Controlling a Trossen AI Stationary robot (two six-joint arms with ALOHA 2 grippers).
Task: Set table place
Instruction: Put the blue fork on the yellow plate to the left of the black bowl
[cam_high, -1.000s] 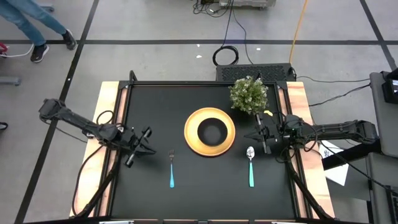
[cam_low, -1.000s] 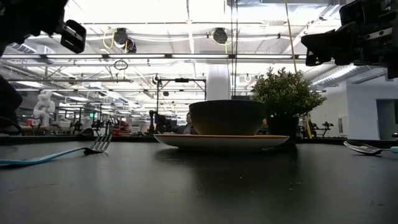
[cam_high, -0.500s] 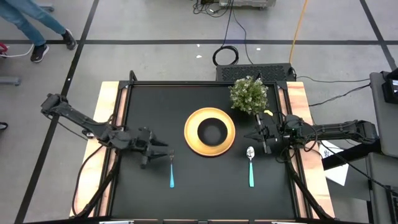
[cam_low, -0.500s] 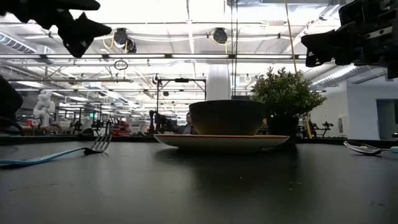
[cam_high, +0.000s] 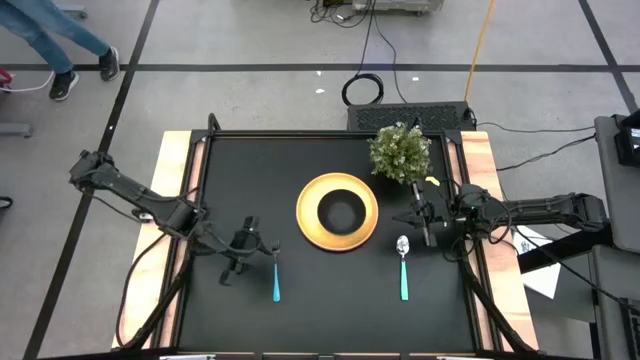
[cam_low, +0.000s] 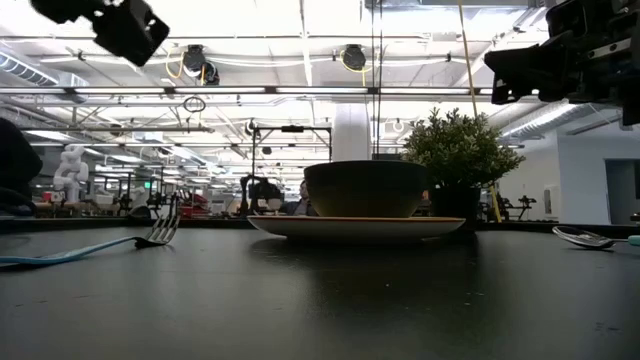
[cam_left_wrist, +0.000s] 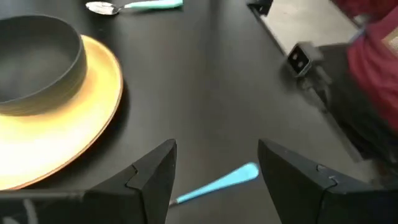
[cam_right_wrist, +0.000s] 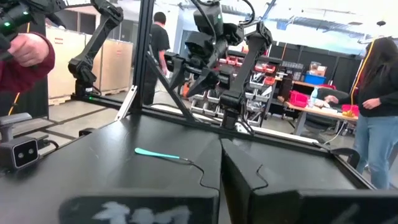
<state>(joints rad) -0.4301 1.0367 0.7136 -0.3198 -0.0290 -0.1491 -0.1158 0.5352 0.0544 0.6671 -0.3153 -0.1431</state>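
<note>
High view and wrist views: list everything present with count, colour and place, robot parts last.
Matte black rectangular table: one, wooden side strips, centre.
Round yellow plate: one, table middle.
Small round black bowl: one, on the plate.
Teal-handled metal fork: one, left of the plate.
Teal-handled metal spoon: one, right of the plate.
Bushy green potted plant: one, far side, right of centre.
Left end effector: one, dark, open, beside the fork.
Right end effector: one, dark, shut, above the spoon's bowl end.
</note>
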